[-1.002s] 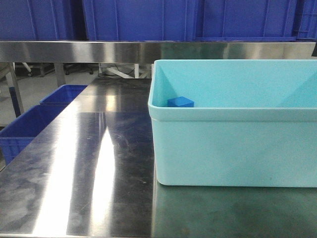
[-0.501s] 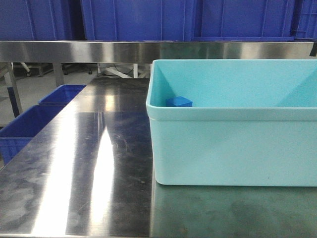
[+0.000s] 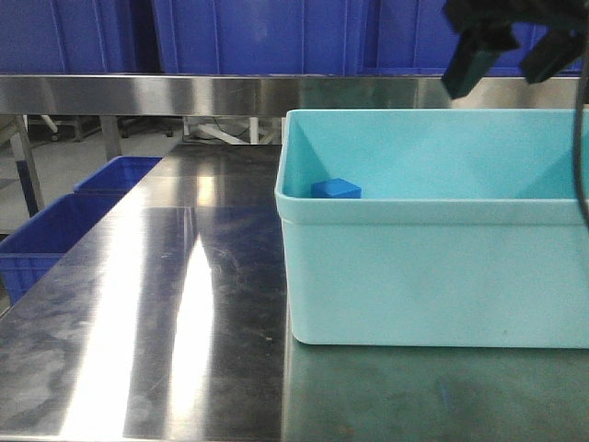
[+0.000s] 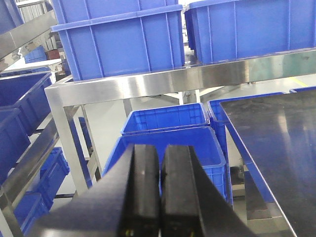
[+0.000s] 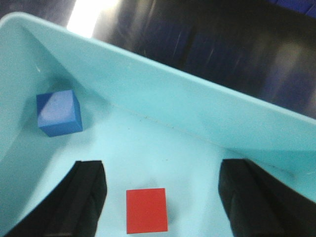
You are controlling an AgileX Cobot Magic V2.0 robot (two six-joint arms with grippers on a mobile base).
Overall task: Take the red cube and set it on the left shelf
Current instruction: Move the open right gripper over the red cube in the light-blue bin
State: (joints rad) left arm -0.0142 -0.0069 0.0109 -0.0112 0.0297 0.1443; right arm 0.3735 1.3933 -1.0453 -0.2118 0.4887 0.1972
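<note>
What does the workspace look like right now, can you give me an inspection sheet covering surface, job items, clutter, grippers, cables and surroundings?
Surface: stainless steel table, reflective, carrying the teal bin.
Job's things: red cube on the bin floor, lined up between the open fingers in the right wrist view, not gripped.
Clutter: blue cube in a bin corner.
Grippers: right gripper open above the bin; left gripper shut, empty, beside the table.
Cables: dark cable hanging by the right gripper.
Surroundings: steel shelf holding blue crates; floor crates beside the table.
</note>
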